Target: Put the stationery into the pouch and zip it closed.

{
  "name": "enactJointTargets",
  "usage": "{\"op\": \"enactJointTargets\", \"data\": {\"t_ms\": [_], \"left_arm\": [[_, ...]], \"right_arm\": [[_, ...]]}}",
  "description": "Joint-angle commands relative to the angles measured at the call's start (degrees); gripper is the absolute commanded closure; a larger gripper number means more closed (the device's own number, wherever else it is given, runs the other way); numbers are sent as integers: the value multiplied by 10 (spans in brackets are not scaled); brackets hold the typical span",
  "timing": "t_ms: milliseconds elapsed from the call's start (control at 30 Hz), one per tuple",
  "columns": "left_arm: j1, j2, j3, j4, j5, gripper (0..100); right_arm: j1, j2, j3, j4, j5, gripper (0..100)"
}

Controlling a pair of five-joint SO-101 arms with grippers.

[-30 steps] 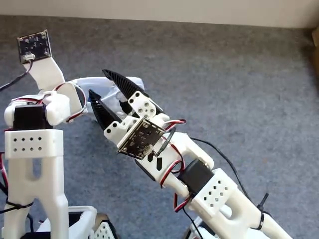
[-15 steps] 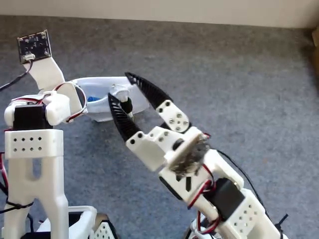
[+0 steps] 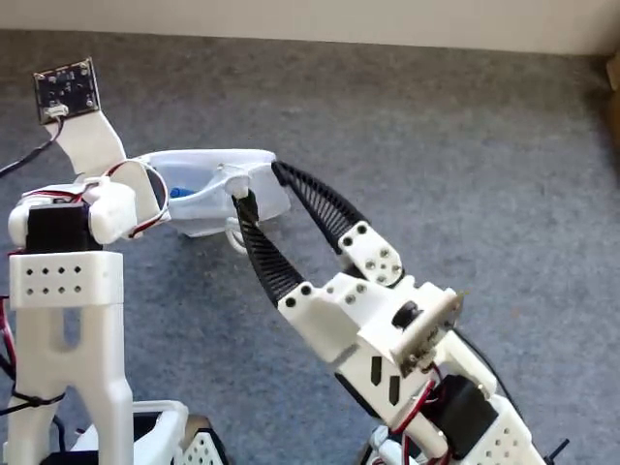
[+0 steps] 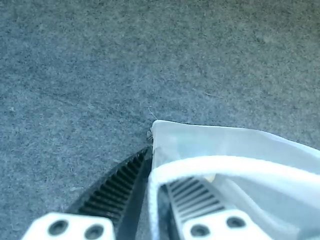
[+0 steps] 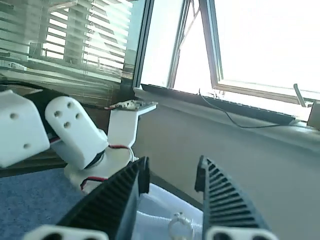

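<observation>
left gripper [image 4: 152,155] pinches the pouch [image 3: 194,184] at its 9 o'clock end, anchoring it (counter-tension for zipping, I'd guess). right gripper [image 3: 258,182] jaws spread, straddling the 3 o'clock end.

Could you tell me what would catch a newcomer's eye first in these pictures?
The right arm's black claw stands out first, spread open in the middle of the high view with its tips at one end of a translucent white pouch. The left claw is clamped on the pouch's other end, at the left of that view, and something blue shows inside the pouch. Grey carpet lies beneath.
</observation>
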State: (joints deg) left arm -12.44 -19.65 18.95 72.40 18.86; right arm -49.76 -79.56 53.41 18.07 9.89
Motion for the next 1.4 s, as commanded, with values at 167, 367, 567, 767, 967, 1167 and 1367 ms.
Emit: {"op": "enactJointTargets", "data": {"t_ms": [167, 367, 567, 767, 967, 1167, 1367], "left_arm": [[-25, 28, 36, -21, -2, 992], [-25, 28, 36, -21, -2, 992], [-25, 28, 36, -21, -2, 992], [-25, 28, 36, -21, -2, 992], [-25, 28, 36, -21, -2, 992], [-25, 28, 36, -21, -2, 992], [-25, 28, 36, -21, -2, 992]], "right_arm": [[10, -44, 94, -2, -30, 850], [44, 47, 104, -63, -31, 850], [81, 202, 99, -115, -94, 849], [84, 271, 80, -133, -105, 848], [72, 272, 80, -133, -104, 848], [64, 273, 78, -151, -103, 849], [65, 278, 80, -197, -103, 850]]}}
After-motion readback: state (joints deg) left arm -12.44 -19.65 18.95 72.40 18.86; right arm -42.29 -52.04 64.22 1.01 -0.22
